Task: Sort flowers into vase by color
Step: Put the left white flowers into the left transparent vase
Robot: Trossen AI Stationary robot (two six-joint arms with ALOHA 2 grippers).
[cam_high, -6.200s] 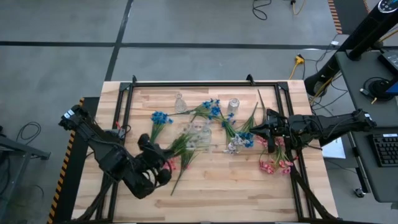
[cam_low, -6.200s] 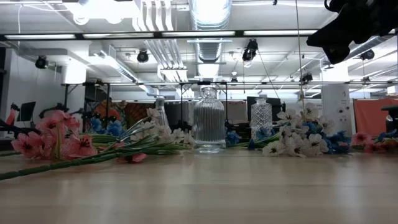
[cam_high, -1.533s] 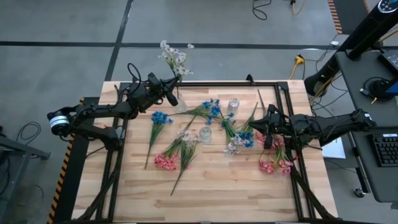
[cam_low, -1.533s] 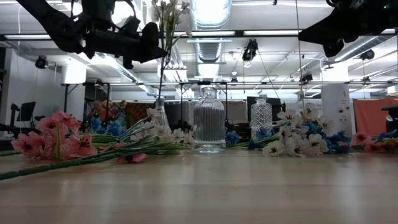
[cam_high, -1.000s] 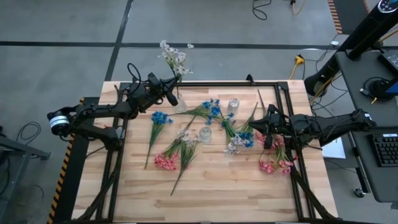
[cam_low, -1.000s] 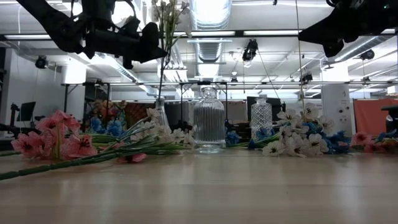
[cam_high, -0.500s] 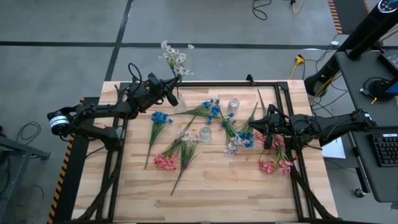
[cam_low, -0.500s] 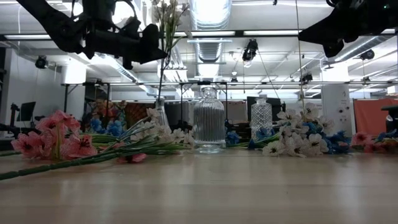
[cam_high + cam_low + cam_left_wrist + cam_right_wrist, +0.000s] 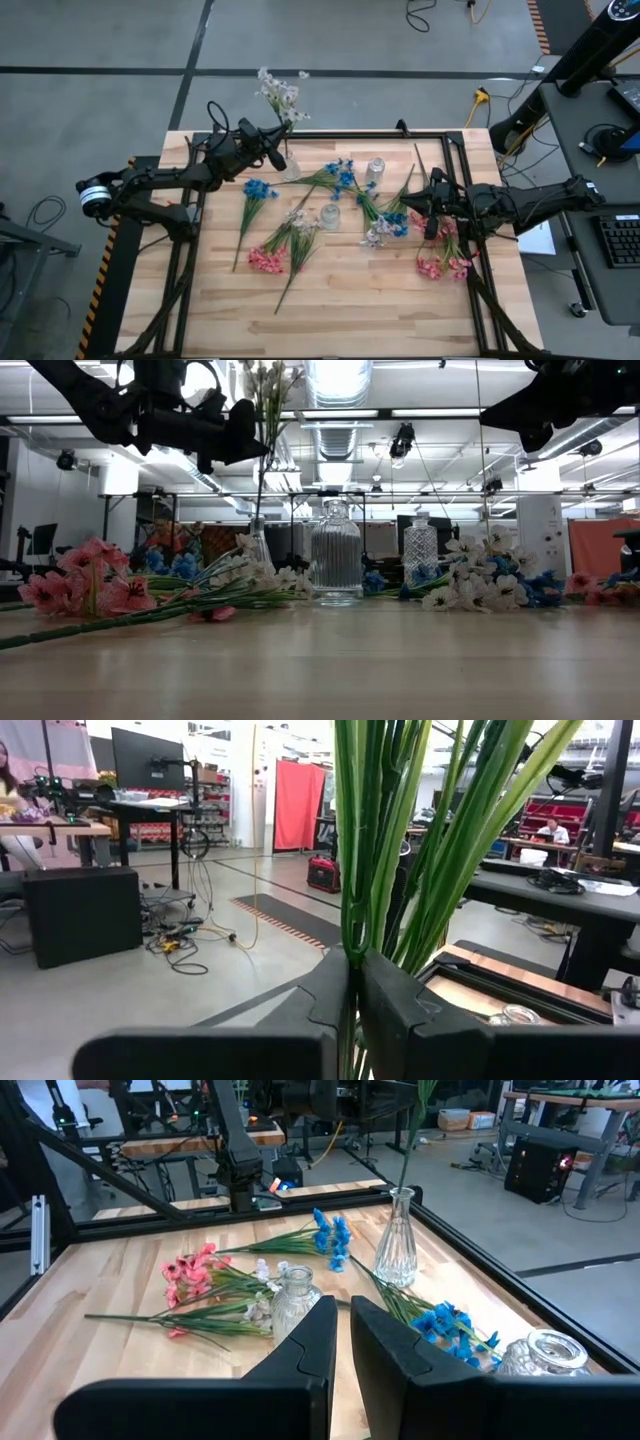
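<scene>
While left gripper [image 9: 271, 152] stays clamped on white spray [image 9: 279, 93], stem standing in slim vase [image 9: 290, 170] near table's [image 9: 350, 310] far edge; right gripper [image 9: 428, 212] together, empty, waiting over right-edge flowers [image 9: 440, 262]

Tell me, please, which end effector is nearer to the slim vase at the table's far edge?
The left. The left end effector is shut on the white flower spray right beside the slim vase; the right end effector is far off, above the blue flowers.
</scene>
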